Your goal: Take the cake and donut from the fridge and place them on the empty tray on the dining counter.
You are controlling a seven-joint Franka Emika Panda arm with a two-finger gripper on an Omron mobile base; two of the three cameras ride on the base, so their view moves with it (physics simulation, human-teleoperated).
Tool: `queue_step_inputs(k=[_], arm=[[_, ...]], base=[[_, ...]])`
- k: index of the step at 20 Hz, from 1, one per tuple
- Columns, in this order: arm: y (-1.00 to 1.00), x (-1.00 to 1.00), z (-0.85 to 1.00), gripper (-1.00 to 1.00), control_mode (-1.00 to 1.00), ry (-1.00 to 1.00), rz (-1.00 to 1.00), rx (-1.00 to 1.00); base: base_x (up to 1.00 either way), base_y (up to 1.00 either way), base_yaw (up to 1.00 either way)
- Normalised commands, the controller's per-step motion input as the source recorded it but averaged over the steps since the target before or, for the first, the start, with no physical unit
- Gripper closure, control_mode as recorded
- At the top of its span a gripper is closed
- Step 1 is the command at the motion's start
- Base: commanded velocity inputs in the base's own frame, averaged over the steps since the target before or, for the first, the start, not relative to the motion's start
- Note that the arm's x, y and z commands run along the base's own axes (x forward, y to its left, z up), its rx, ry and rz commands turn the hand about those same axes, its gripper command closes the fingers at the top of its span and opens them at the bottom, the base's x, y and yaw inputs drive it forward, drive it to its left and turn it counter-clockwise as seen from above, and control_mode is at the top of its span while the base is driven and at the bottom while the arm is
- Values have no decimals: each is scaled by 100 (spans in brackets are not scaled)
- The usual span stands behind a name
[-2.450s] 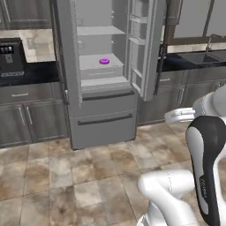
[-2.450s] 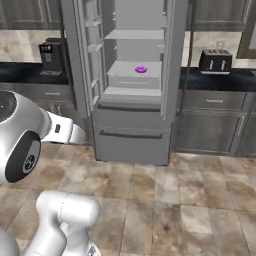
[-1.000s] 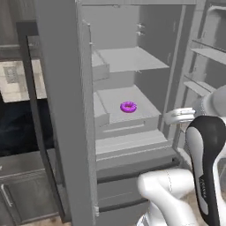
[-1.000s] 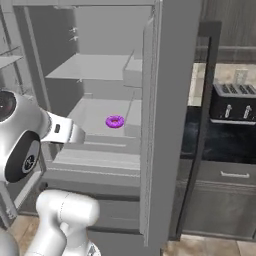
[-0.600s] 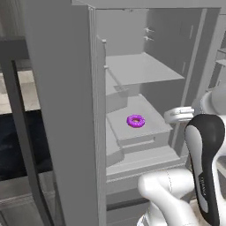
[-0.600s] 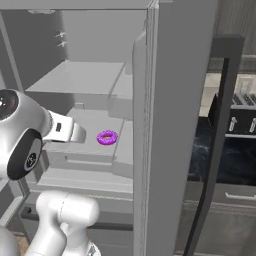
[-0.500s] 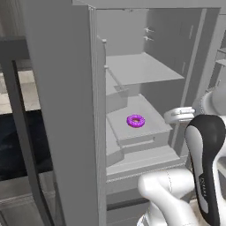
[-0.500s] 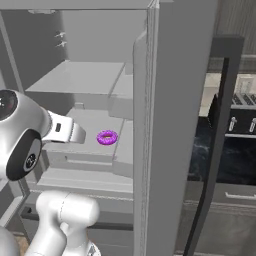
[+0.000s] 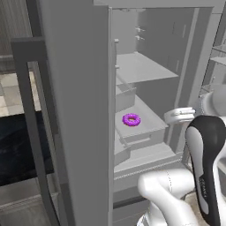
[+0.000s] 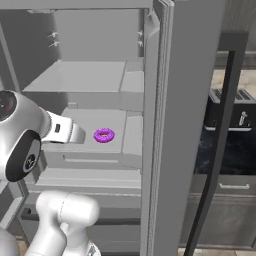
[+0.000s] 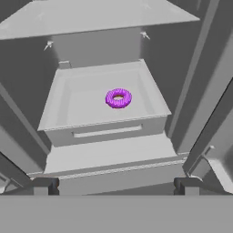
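With both doors swung wide, the fridge sits straight ahead of the claw, grey shelves and a shallow pull-out bin inside. Right door's long dark handle is off to the claw's right in the right base view; a toaster on a black counter shows behind it. Claw is spread wide, fingertips far apart, nothing between them, outside the fridge in front of the lower ledge. Donut lies flat in the bin, ahead of and above the claw in the hand view, slightly right of centre, well apart from the tips. Purple-pink frosting up.
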Motion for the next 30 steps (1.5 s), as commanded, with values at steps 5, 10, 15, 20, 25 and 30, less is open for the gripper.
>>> queue_step_inputs(k=[5,10,15,20,25,30], arm=[[23,42,-41,-100,-100,1,-1,6],[8,54,-67,-100,-100,1,-8,2],[0,65,-53,-100,-100,0,-15,0],[-1,85,-36,-100,-100,0,-13,0],[-18,70,-35,-100,-100,2,0,2],[-24,69,-24,-100,-100,8,0,8]], base=[[9,10,-2],[0,0,0],[0,0,0],[0,0,0],[0,0,0],[0,0,0]])
